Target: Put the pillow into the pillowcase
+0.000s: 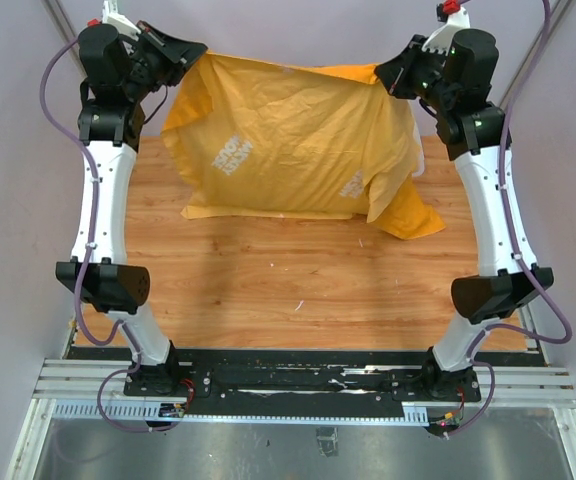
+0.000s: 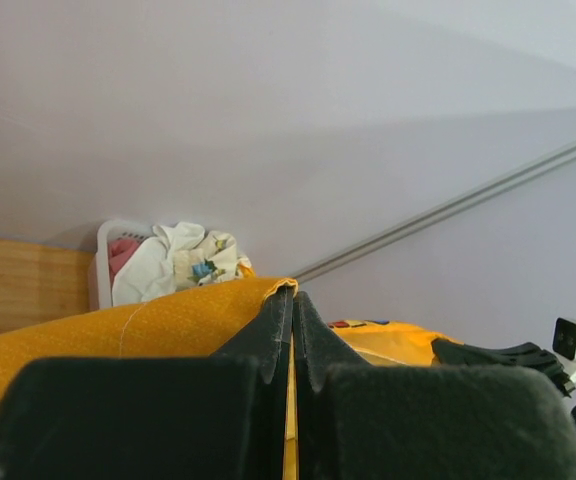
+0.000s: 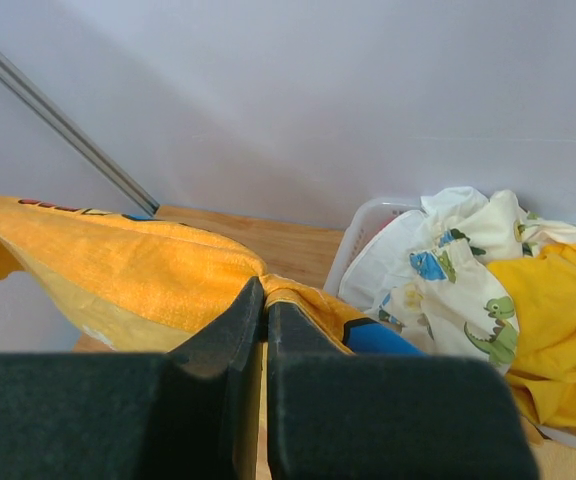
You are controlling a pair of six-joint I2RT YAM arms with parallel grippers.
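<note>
While both arms reach up over the far half of the wooden table (image 1: 268, 290), the pillowcase (image 1: 288, 140) hangs stretched between them above that end of the table. Its orange-yellow cloth sags in the middle. Its lower edge and one loose corner on the right arm's side drop toward the table's boards, and whether they touch the wood cannot be told from above.

The left gripper (image 2: 290, 295) has its jaws pressed together on a thin fold of the pillowcase's upper left corner, high over the table's far left. The right gripper (image 3: 265, 295) is likewise pinched tight, with a bunched tuck of the upper right corner caught between its fingers over the table's far right.

At the table's far edge, against the wall, stands a white basket (image 3: 358, 235) heaped with patterned cloths (image 3: 448, 280), some white with small dinosaurs and one plain yellow.
</note>
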